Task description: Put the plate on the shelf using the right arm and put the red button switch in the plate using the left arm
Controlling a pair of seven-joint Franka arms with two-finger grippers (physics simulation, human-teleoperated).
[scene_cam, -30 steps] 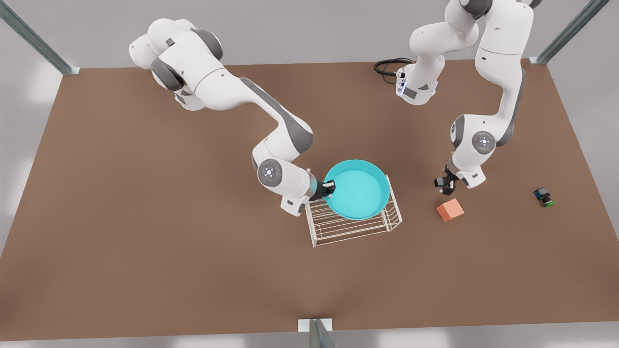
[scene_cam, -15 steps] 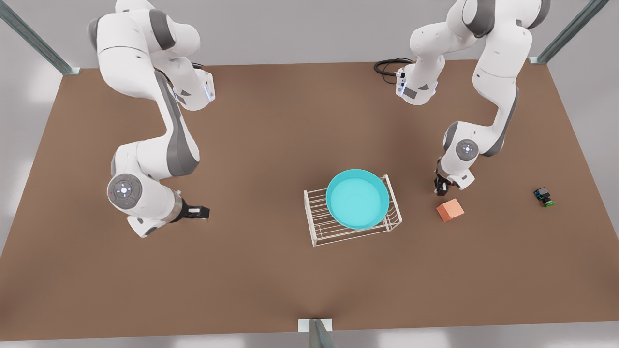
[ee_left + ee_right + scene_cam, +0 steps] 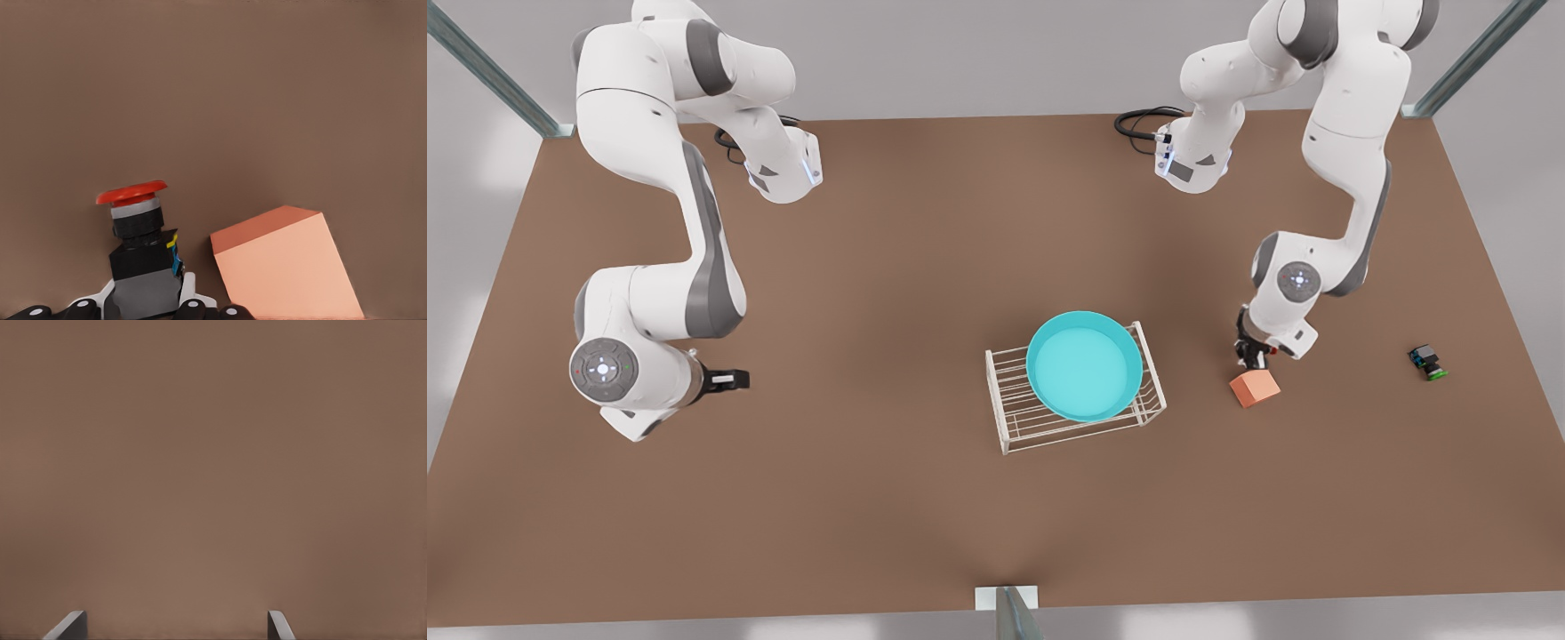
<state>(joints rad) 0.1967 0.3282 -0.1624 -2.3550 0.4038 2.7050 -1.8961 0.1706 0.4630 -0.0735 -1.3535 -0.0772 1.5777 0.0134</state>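
From my remote seat I see a flat, matte brown table with two white jointed arms that have grey joint covers. Near the middle stands the shelf, a small box-shaped rack of thin white wire bars with open sides and a grid top. The plate, a round, smooth turquoise dish with a raised rim, rests flat on that grid top, covering the half toward the front view's right. At the front view's right, the left gripper points down just beside a salmon-orange cube, a matte block with crisp edges. In the left wrist view, this gripper's fingers are clamped on the red button switch: a small blocky body, black above and grey lower down, with a dark ribbed collar, a silver ring and a glossy red mushroom cap. The switch is held close to the cube, above the table. Farther toward the front view's right lies a similar black switch with a green cap, well apart from the rest. The right gripper waits at the front view's left, over bare table, with its dark fingers spread apart and holding nothing.
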